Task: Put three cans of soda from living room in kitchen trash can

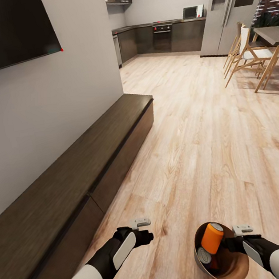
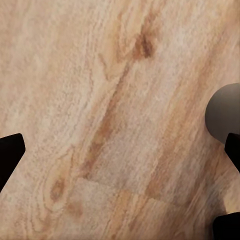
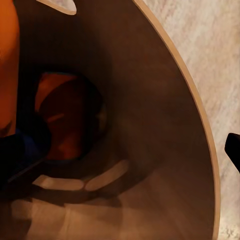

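The trash can (image 1: 228, 268), brown-tan inside, stands on the wooden floor at the lower right of the head view, with my right gripper (image 1: 232, 244) open at its rim. An orange soda can (image 1: 212, 238) leans up out of it, beside a silver-topped can (image 1: 203, 255). In the right wrist view I look into the bin's brown wall (image 3: 150, 100). Inside are an orange can (image 3: 7, 65), a second orange can (image 3: 65, 117) at the bottom and a dark blue one (image 3: 20, 150). One finger (image 3: 234, 150) sits outside the rim. My left gripper (image 1: 146, 234) (image 2: 120, 155) is open over bare floor.
A long low dark bench (image 1: 73, 177) runs along the left wall under a wall TV (image 1: 5, 30). Ahead, wooden floor (image 1: 188, 104) leads to the kitchen's dark cabinets (image 1: 159, 37), microwave (image 1: 191, 12) and steel fridge (image 1: 227, 8). Wooden chairs (image 1: 247, 54) and a table (image 1: 271, 33) stand at the right.
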Available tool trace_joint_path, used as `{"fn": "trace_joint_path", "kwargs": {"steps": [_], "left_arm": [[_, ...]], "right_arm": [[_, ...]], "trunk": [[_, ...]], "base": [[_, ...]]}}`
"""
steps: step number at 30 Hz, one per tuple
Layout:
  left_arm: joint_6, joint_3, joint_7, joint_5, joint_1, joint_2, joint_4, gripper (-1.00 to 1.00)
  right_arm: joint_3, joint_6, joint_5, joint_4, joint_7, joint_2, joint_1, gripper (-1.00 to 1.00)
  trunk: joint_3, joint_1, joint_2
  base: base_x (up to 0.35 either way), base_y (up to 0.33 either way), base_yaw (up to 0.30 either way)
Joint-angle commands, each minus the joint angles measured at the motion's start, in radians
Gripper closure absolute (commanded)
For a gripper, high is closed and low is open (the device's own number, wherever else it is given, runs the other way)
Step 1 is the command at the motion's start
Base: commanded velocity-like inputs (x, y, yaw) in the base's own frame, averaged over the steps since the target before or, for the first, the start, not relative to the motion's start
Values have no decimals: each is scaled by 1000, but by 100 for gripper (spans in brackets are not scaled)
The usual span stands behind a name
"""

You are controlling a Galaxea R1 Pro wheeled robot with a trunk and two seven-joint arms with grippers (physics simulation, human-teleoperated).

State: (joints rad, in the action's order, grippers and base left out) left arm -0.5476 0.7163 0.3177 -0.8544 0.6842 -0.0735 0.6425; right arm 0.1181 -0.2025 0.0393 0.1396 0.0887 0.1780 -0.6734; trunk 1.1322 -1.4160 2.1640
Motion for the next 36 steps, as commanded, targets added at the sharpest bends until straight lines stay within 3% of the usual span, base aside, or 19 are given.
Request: {"fn": "trace_joint_path", "kwargs": {"steps": [1, 11, 36], "left_arm": [[0, 0, 0, 0, 0, 0, 0, -100], [0, 0, 0, 0, 0, 0, 0, -100], [2, 0, 1, 0, 0, 0, -1, -100]], "right_arm": [[0, 0, 0, 0, 0, 0, 0, -100], [0, 0, -1, 1, 0, 0, 0, -100], [2, -2, -2, 14, 5, 3, 0, -100]], "trunk": [[0, 0, 0], [0, 0, 0], [-78, 96, -175]], "base": [[0, 0, 0], [0, 0, 0], [0, 0, 0]]}}
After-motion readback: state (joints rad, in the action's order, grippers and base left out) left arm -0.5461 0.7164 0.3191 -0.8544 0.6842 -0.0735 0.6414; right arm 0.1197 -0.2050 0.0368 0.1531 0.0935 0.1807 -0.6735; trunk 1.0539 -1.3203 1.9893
